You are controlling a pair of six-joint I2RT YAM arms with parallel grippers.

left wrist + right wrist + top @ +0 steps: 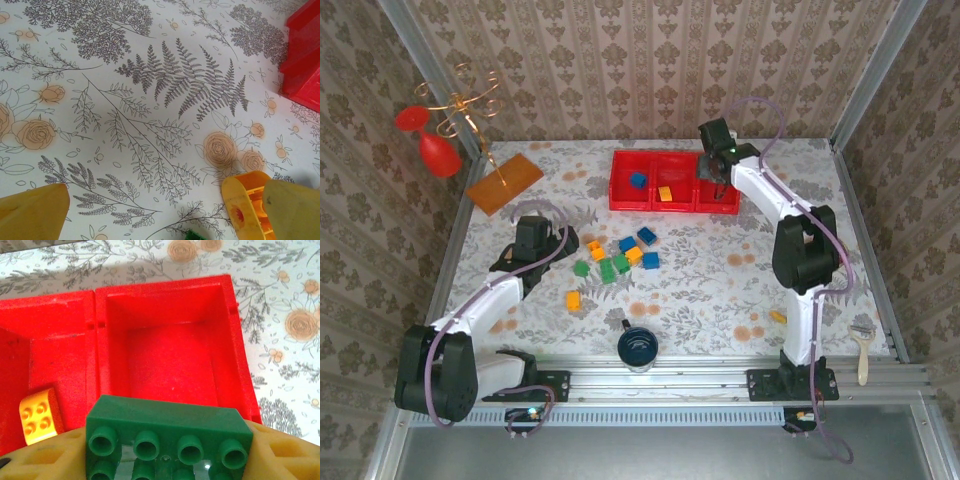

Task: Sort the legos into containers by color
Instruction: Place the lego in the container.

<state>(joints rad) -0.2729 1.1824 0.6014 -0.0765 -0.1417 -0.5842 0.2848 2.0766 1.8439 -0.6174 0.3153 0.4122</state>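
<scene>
The right gripper (pixel 167 452) has its jaws half closed on a green brick (pixel 167 427). It grips the brick by its two short ends, with the studs facing the wrist camera. Straight ahead of the fingers (pixel 287 450) is the end compartment of the red tray (pixel 160 290). Its floor is bare, and its four walls leave room all round the brick. The brick covers the compartment's near wall, and I cannot tell how high above it the brick hangs. Past the divider on one side, an orange brick (pixel 37 415) lies in the middle compartment. From above, a blue brick (pixel 638 180) sits in the compartment beyond that. On the other side the tray's outer wall ends, and open tablecloth (pixel 290 340) follows.

The left gripper (pixel 160 217) stands wide open over the cloth with nothing between its jaws. A second orange brick (pixel 247 207) lies just inside one finger, on the cloth well below it. Ahead of these fingers the cloth is free up to the tray's corner, which is well off to one side. From above, the loose bricks (pixel 621 263) lie clustered between this gripper and the tray, and a dark blue cup (pixel 638 347) stands near the table's near edge.
</scene>
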